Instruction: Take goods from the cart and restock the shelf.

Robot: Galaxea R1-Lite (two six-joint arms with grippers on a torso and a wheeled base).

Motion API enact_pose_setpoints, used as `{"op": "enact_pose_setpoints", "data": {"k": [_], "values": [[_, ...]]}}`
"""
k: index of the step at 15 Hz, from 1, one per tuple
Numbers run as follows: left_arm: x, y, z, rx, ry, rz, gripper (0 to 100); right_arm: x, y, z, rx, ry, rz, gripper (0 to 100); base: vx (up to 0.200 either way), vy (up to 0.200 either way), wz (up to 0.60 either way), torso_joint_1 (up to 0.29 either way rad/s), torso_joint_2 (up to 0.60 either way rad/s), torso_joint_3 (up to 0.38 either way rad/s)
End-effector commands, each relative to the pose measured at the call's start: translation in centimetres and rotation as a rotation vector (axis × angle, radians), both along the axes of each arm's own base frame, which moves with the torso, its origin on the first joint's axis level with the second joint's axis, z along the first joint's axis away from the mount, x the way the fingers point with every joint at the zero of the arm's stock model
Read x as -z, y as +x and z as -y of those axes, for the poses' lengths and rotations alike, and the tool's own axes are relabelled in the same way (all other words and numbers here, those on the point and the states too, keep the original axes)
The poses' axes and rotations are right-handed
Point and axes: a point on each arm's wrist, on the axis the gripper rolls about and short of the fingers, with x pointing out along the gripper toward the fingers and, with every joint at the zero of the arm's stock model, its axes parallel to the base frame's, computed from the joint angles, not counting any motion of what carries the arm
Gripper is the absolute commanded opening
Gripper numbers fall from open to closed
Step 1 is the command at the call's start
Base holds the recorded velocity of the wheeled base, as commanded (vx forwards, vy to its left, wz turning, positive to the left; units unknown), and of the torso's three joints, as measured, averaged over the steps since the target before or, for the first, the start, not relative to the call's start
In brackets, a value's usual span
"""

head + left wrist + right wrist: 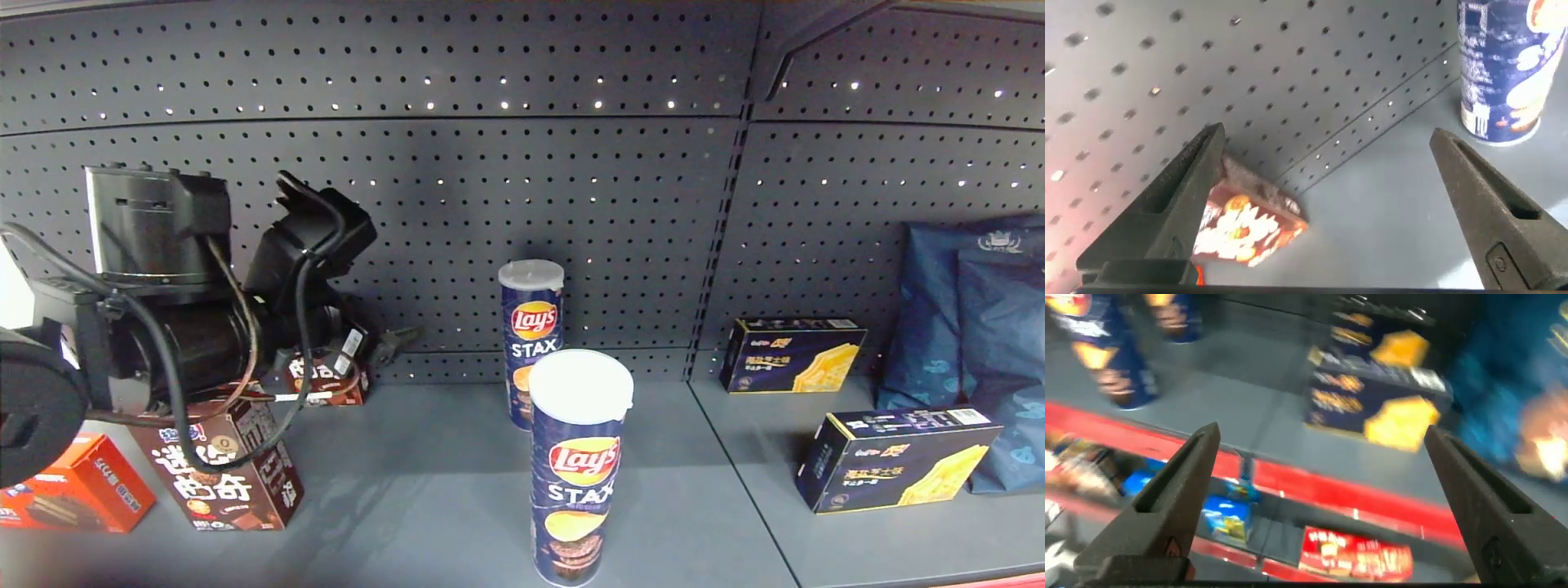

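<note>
We see the left gripper (1327, 135) spread wide and empty, aimed at the pegboard back wall (490, 204) of the shelf (408, 474). A small brown box (1249, 224) lies just beyond it at the foot of that wall. It is partly behind one finger (1176, 212), and we cannot tell whether they touch. Its face carries white characters and an orange picture. Past the other finger stands a dark blue can (1498, 69), turned so its fine white print faces the left wrist camera. The head view gives the fronts instead, with a red-and-yellow roundel and white lettering on this can and on a second can (580, 465) nearer the shelf edge. Beside the left arm stand a taller brown box (237, 465) with large white characters and an orange-red box (73, 490). The right gripper (1323, 431) is also wide open and empty, off the shelf's red front edge (1388, 498). Beyond it, blurred, are dark blue boxes (1372, 408) with yellow pictures and blue bags (980, 310). The right wrist view adds a lower shelf holding blue and red packs (1351, 555).
</note>
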Motion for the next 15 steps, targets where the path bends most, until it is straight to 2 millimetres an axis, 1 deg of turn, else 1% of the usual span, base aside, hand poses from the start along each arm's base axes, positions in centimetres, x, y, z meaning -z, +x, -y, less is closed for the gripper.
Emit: {"op": "enact_pose_setpoints", "data": {"k": [1,2,4,5,6,7,8,10,12,15], "values": [[-0.7,-1.7,-1.1,-0.019,-0.010,0.026,100,-1.3,6.1,-0.2,-0.092,-0.006,-0.094,100,0.000,0.000,0.00,0.000,0.00,0.000],[-1.1,-2.0,-1.3,-0.024,-0.013,0.037,100,-1.4,7.3,-0.5,-0.130,-0.006,-0.103,100,0.000,0.000,0.00,0.000,0.00,0.000],[-1.5,-2.3,-1.5,-0.024,-0.019,0.051,100,-1.3,8.7,-1.1,-0.196,-0.010,-0.128,100,0.000,0.000,0.00,0.000,0.00,0.000],[-1.7,-2.7,-1.6,-0.021,-0.022,0.058,100,-1.1,9.8,-2.1,-0.254,-0.012,-0.151,100,0.000,0.000,0.00,0.000,0.00,0.000],[-1.9,-2.9,-1.7,-0.021,-0.024,0.065,100,-0.9,10.5,-3.1,-0.288,0.002,-0.172,100,0.000,0.000,0.00,0.000,0.00,0.000],[-1.8,-3.0,-1.7,-0.022,-0.026,0.065,100,-0.6,11.2,-3.9,-0.296,0.016,-0.176,100,0.000,0.000,0.00,0.000,0.00,0.000],[-1.8,-3.1,-1.8,-0.023,-0.025,0.065,100,-0.6,12.0,-4.3,-0.286,0.020,-0.157,100,0.000,0.000,0.00,0.000,0.00,0.000],[-1.6,-3.2,-1.8,-0.023,-0.023,0.058,100,-0.8,13.4,-4.8,-0.284,0.016,-0.174,100,0.000,0.000,0.00,0.000,0.00,0.000],[-1.6,-3.2,-1.8,-0.022,-0.023,0.057,100,-0.2,14.6,-5.9,-0.282,-0.011,-0.218,100,0.000,0.000,0.00,0.000,0.00,0.000],[-1.8,-3.2,-2.0,-0.026,-0.027,0.066,100,0.7,15.1,-9.1,-0.376,-0.063,-0.276,100,0.000,0.000,0.00,0.000,0.00,0.000]]}}
